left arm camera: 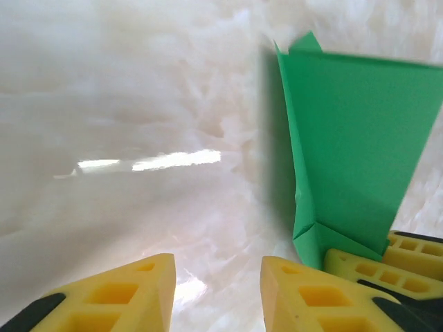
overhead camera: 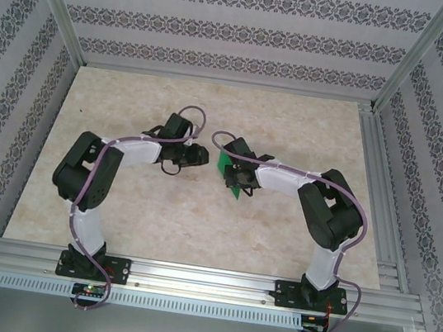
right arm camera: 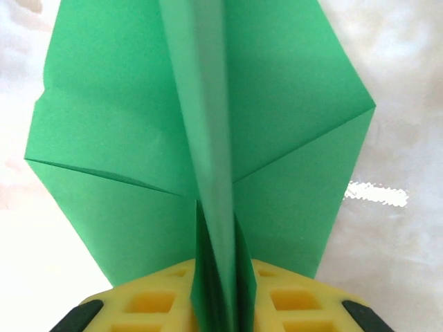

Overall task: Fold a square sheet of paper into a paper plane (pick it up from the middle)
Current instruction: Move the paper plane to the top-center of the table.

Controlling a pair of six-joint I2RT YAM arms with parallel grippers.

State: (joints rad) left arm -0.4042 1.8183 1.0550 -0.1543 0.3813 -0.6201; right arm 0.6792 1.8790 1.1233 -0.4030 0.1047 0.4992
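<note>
paper plane (right arm camera: 131,117): one piece of thin, bright green paper, smooth and matte, folded into a pointed dart. A raised centre crease runs lengthwise. A flat layered wing lies on each side, and a diagonal fold line crosses each wing.
position of the plane: resting on the table near its middle, at the tip of the right arm in the top view (overhead camera: 224,164). In the left wrist view (left arm camera: 353,138) it stands upright to the right of the yellow fingertips, with small stacked folds at its lower corner.
right gripper (right arm camera: 221,297): closing on the plane's centre fold, with the doubled keel between its two fingertips.
left gripper (left arm camera: 218,277): jaws parted with a clear gap, bare table showing between them, nothing held. In the top view (overhead camera: 196,156) it sits near the plane but apart from it.
fingers (left arm camera: 138,290): four in all, two per gripper. They are yellow, wedge-shaped and moulded with rectangular hollow cells, and they turn black toward the base.
arms: two, the left arm (overhead camera: 91,172) and the right arm (overhead camera: 327,211). Each has black joints, white link shells and one lilac cable running along it.
table (overhead camera: 195,229): one flat slab with a cream marbled pattern, glossy enough to carry a streak of reflected light.
walls (overhead camera: 226,25): three panels, white with grey ornamental bands, framed in aluminium rail.
</note>
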